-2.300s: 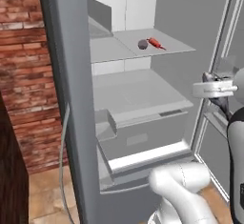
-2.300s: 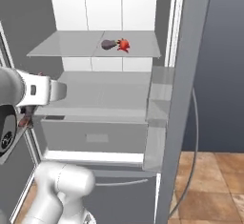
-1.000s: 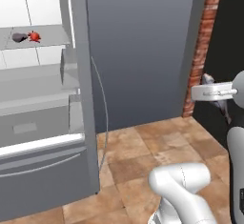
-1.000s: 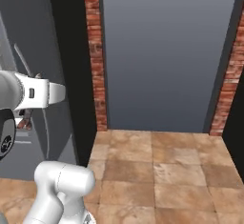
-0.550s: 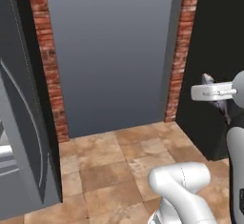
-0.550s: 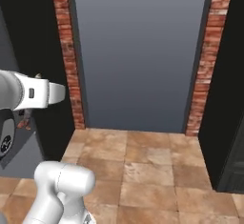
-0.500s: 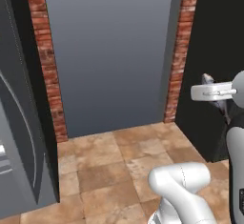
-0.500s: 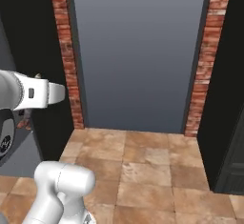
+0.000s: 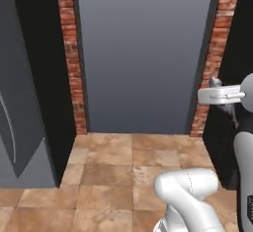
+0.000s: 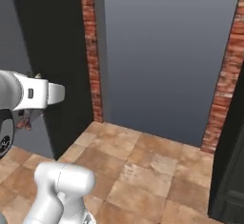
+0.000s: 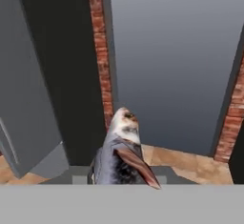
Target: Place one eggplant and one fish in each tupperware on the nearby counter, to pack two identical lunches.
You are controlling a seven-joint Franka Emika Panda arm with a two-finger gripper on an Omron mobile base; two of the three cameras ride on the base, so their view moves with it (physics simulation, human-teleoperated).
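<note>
A tall flat grey panel (image 9: 143, 53) stands ahead, framed by a red brick pillar (image 9: 69, 53) on its left and a second brick pillar (image 10: 228, 85) on its right. The dark sides of the fridge and a cabinet flank both pillars. A grey fridge door (image 9: 20, 102) stands at the left edge of the left base view. The tiled brown floor (image 9: 118, 167) runs from the foot of the panel toward the base.

The gripper (image 11: 125, 173) is raised well above the floor, facing the panel. Its jaws are closed together on the fish (image 11: 121, 147) — the dark grey-brown one, with a reddish-brown fin. The fish points head-first away from the hand, toward the left pillar. In the right base view a small reddish part of the fish (image 10: 25, 121) hangs just under the arm, at the left edge.
</note>
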